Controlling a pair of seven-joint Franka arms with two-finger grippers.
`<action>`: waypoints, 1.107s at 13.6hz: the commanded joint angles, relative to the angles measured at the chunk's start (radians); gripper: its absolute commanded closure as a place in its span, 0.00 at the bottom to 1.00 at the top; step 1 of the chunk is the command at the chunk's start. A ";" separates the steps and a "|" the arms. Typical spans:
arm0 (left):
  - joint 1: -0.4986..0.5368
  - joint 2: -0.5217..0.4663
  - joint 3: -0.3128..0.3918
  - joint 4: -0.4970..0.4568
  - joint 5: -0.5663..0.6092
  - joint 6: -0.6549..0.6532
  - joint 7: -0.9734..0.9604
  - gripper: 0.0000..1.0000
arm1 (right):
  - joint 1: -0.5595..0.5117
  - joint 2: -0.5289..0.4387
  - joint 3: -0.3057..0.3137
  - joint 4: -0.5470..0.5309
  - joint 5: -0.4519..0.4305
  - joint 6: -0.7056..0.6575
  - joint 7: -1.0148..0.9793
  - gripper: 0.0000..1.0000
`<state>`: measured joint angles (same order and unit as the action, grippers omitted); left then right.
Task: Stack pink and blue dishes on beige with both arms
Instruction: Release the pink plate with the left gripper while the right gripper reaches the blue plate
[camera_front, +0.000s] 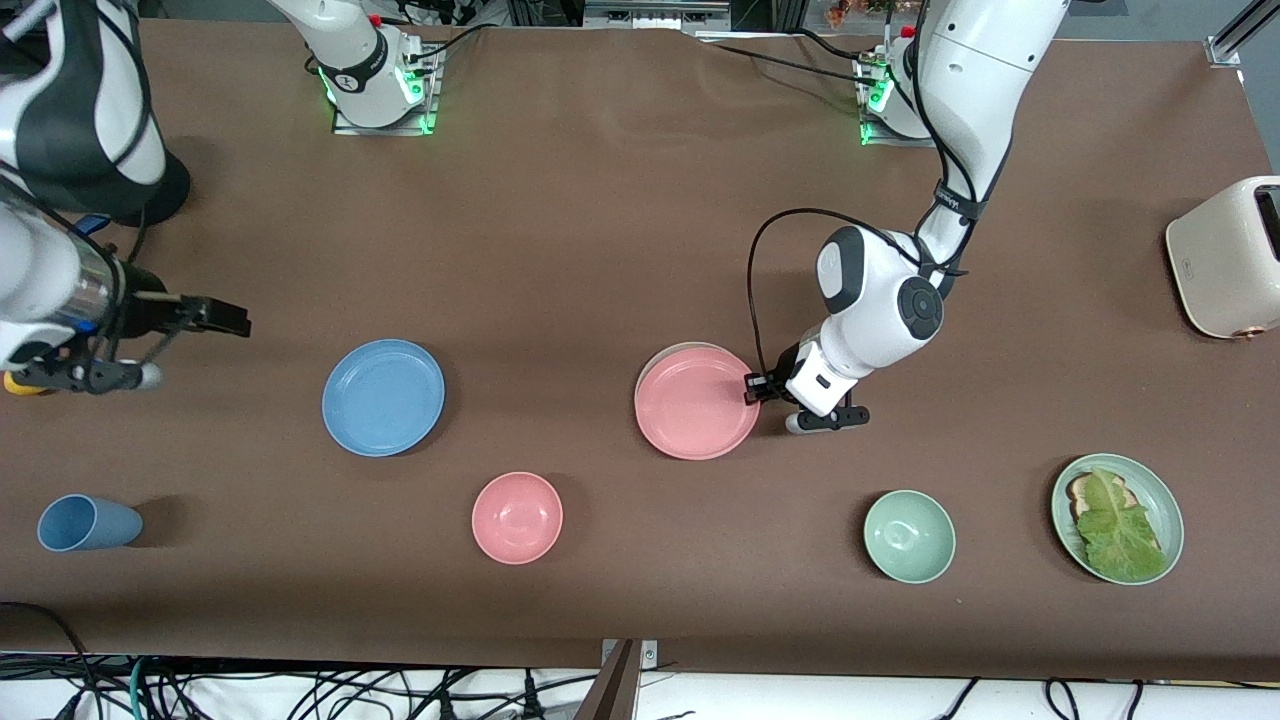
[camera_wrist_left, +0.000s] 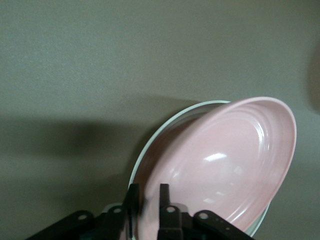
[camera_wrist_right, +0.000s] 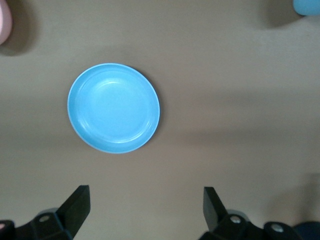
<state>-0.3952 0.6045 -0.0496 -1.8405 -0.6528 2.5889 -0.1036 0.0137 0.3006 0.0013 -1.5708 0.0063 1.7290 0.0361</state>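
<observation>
The pink plate (camera_front: 697, 402) lies tilted over the beige plate (camera_front: 664, 353), which shows only as a pale sliver at the edge farther from the front camera. My left gripper (camera_front: 752, 388) is shut on the pink plate's rim at the side toward the left arm's end. In the left wrist view the fingers (camera_wrist_left: 163, 196) pinch the pink plate (camera_wrist_left: 225, 160), with the beige rim (camera_wrist_left: 155, 130) beneath it. The blue plate (camera_front: 383, 397) lies flat on the table. My right gripper (camera_front: 232, 322) hangs open and empty over the table, toward the right arm's end from the blue plate (camera_wrist_right: 114, 107).
Nearer the front camera stand a blue cup (camera_front: 85, 523), a pink bowl (camera_front: 517, 517), a pale green bowl (camera_front: 909, 536) and a pale green plate (camera_front: 1160, 495) holding toast and lettuce. A cream toaster (camera_front: 1225, 257) sits at the left arm's end.
</observation>
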 joint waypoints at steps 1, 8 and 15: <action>-0.010 0.015 0.008 0.029 -0.005 0.002 -0.008 0.20 | -0.009 0.078 0.009 -0.023 -0.017 0.113 -0.016 0.00; 0.051 -0.083 0.030 0.056 0.091 -0.198 0.001 0.00 | -0.011 0.201 0.009 -0.256 -0.032 0.579 -0.025 0.05; 0.222 -0.164 0.027 0.268 0.398 -0.662 0.002 0.00 | -0.020 0.262 0.009 -0.319 -0.028 0.681 -0.025 0.58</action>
<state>-0.1982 0.4550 -0.0156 -1.6086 -0.3289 1.9989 -0.1040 0.0098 0.5611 -0.0007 -1.8783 -0.0131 2.3873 0.0240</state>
